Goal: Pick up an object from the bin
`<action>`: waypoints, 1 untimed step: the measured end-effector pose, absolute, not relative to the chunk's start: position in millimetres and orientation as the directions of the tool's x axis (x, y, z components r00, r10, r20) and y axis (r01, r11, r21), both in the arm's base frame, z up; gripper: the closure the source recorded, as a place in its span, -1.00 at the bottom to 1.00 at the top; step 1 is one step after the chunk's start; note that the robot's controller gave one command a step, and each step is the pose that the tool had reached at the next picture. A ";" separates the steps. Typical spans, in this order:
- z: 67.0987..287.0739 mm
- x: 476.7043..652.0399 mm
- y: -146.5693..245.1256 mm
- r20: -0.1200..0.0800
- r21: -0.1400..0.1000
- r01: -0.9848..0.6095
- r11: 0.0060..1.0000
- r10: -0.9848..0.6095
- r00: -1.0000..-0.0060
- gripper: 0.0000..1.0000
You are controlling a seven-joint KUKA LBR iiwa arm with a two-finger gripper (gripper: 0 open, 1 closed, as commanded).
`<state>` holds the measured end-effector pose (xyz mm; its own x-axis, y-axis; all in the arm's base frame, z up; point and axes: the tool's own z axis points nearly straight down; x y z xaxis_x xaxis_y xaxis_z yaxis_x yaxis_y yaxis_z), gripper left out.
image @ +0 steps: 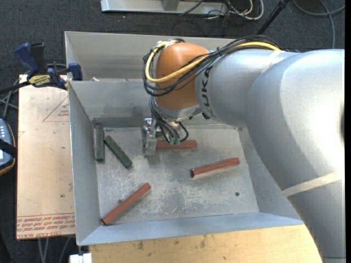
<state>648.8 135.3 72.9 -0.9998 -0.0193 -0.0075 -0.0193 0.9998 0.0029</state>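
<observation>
My gripper (pixel 163 139) hangs low over the middle of the bin, under the orange cover. It stands open, with one silvery finger (pixel 149 140) on the left and a darker one to the right. A short red-brown stick (pixel 179 144) lies flat on the bin floor, its left end reaching in between the fingers; whether they touch it I cannot tell. A second red-brown stick (pixel 215 167) lies to the lower right, apart from the gripper. A dark green stick (pixel 118 151) lies slanted to the left.
Another dark grey-green stick (pixel 98 141) lies upright along the left wall. A longer red-brown stick (pixel 126 203) lies slanted near the front left corner. The arm covers the bin's right and back right.
</observation>
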 end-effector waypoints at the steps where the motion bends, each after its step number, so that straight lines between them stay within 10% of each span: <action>1: 71.4 647.9 135.2 -0.005 0.003 -0.019 1.000 -0.019 -1.000 -1.00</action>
<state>647.9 135.2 71.4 -0.9998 -0.0190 -0.0052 -0.0190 0.9998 0.0026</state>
